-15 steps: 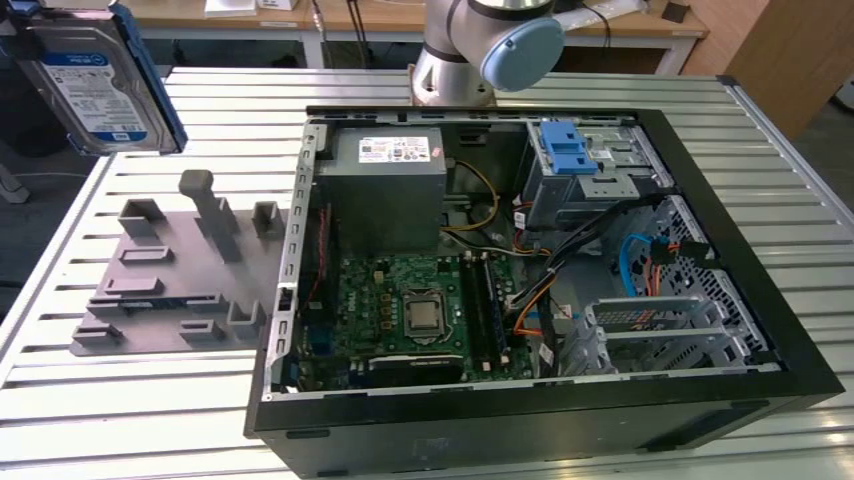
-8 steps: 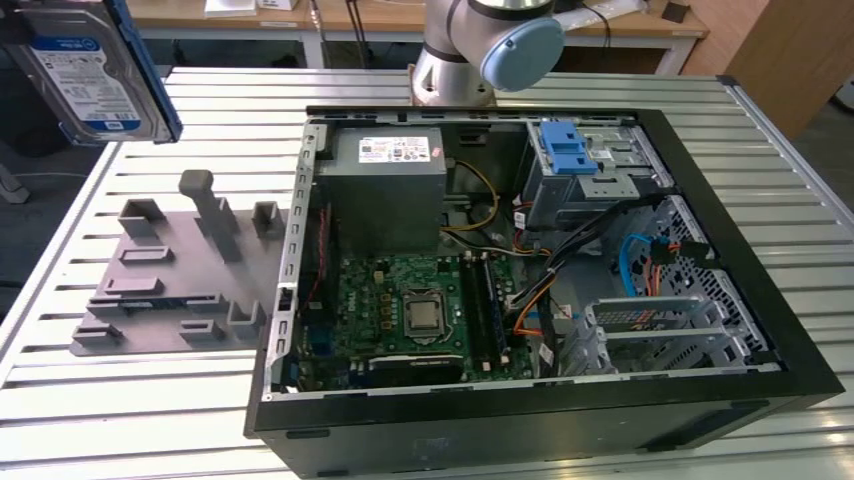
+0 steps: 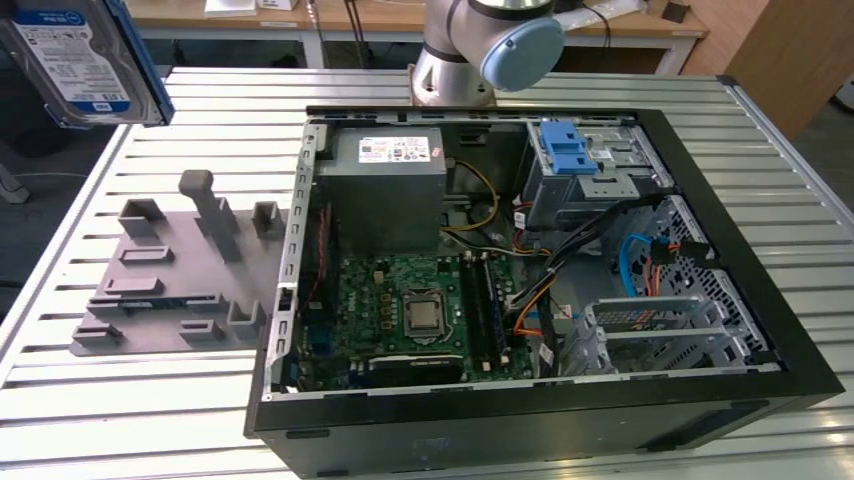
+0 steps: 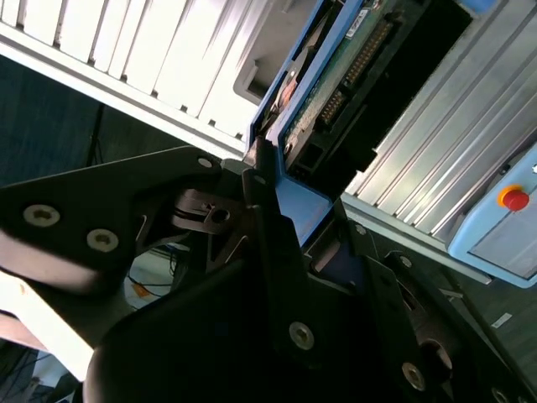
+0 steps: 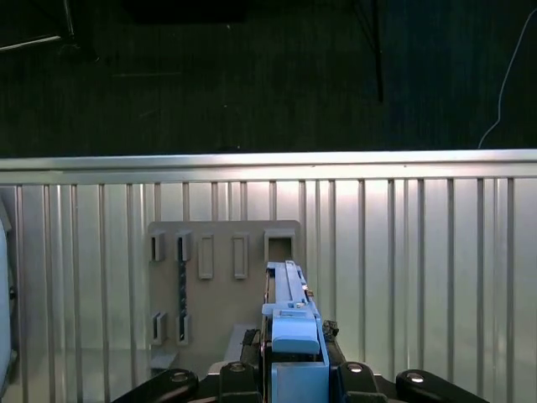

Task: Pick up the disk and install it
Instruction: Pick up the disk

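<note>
The ribbed metal counter (image 3: 134,420) carried an open black computer case (image 3: 534,428), its boards and cables exposed. Dark floor (image 5: 252,75) lay beyond the counter's edge, and my arm (image 3: 487,45) rose behind the case. A grey slotted stand (image 3: 174,290) lay flat on the counter just beside the case, on the exterior view's left. The disk (image 3: 74,55), silver with a white-and-blue label and clipped in its blue carrier frame, hung clear of the counter at the exterior view's upper left, well apart from the case. In the first wrist view it showed edge-on against the stand below. My fingers (image 4: 267,201) were closed tight on the end of the carrier frame, one on each flat side. In the second wrist view the disk's circuit board and connector jutted out past them.
</note>
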Action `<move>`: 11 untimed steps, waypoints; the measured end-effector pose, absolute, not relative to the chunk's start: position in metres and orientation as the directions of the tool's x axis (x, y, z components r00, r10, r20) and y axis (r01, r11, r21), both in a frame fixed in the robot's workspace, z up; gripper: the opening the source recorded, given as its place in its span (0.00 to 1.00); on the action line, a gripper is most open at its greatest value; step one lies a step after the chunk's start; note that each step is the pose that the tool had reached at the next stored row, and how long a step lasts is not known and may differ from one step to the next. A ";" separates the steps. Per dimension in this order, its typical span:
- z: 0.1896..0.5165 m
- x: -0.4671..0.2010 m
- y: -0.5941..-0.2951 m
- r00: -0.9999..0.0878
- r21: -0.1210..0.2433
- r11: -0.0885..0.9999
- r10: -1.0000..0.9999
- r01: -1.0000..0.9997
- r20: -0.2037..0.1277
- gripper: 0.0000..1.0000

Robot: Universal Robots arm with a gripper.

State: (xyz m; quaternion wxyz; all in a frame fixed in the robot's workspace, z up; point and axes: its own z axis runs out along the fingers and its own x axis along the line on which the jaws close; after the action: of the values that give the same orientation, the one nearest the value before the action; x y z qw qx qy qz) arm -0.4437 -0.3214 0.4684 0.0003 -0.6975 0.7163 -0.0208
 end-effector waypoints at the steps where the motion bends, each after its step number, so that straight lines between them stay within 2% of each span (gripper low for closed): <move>1: 0.470 -0.444 -0.321 -0.027 -0.030 0.026 -0.999 -0.999 0.029 0.36; 11: 0.471 -0.444 -0.336 -0.027 -0.030 0.026 -0.999 -0.999 0.029 0.36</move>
State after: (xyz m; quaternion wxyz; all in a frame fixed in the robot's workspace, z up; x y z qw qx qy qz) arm -0.4438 -0.3358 0.4715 0.0003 -0.6975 0.7163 -0.0208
